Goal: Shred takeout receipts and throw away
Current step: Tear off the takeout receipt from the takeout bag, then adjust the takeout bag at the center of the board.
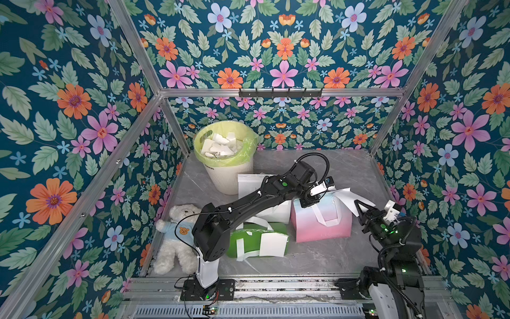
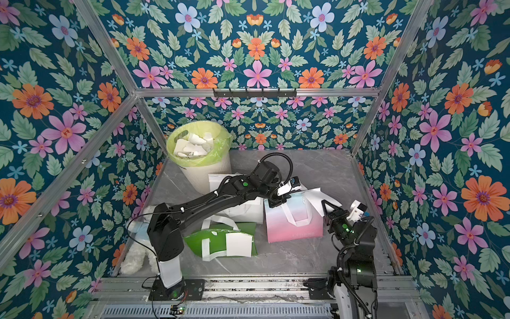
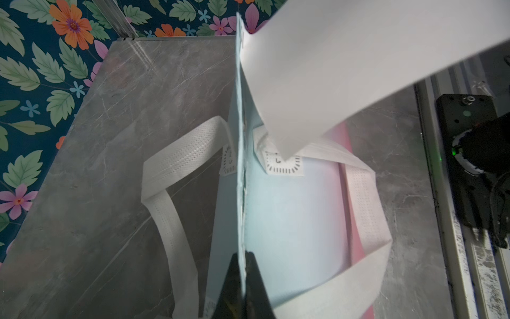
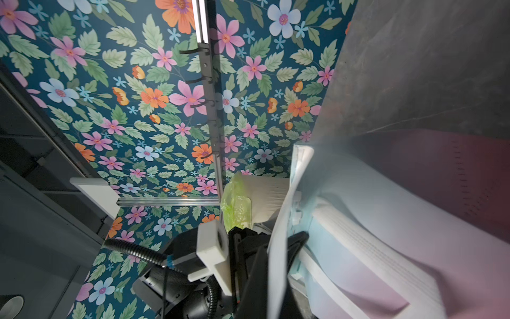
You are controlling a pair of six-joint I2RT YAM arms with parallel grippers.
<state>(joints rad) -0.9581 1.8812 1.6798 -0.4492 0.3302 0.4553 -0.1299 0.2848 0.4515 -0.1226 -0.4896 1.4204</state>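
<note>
Between right claw (image 4: 281,244) tips, apparently, receipt (image 1: 348,196)

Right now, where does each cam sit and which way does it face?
Top views: stereo head high in front, looking down and back; left hand and right hand show.
Left wrist: on left arm, looks down its hand at the pink bag rim it pinches.
Right wrist: on right arm, faces the bin; its hand clamps the receipt.
Shared: both wrist views show bag and receipt.
</note>
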